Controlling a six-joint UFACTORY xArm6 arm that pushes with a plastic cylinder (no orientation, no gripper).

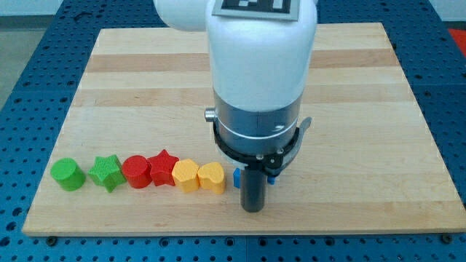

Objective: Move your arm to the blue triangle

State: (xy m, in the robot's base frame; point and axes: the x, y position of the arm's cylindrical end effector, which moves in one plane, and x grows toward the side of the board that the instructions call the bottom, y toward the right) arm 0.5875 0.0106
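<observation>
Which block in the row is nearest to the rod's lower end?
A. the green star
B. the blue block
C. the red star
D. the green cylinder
B: my tip stands right against the blue block, which it mostly hides, at the right end of the row.

We find no words, numbers or brand names that we can read. The one sign in view is a black-and-white square-patterned marker (255,6) on top of the white arm housing (258,58), at the far edge of the scene; it is cut off by the picture's top edge, so only its lower strip shows. We see no writing on the wooden surface (145,87) or on any of the blocks.
</observation>
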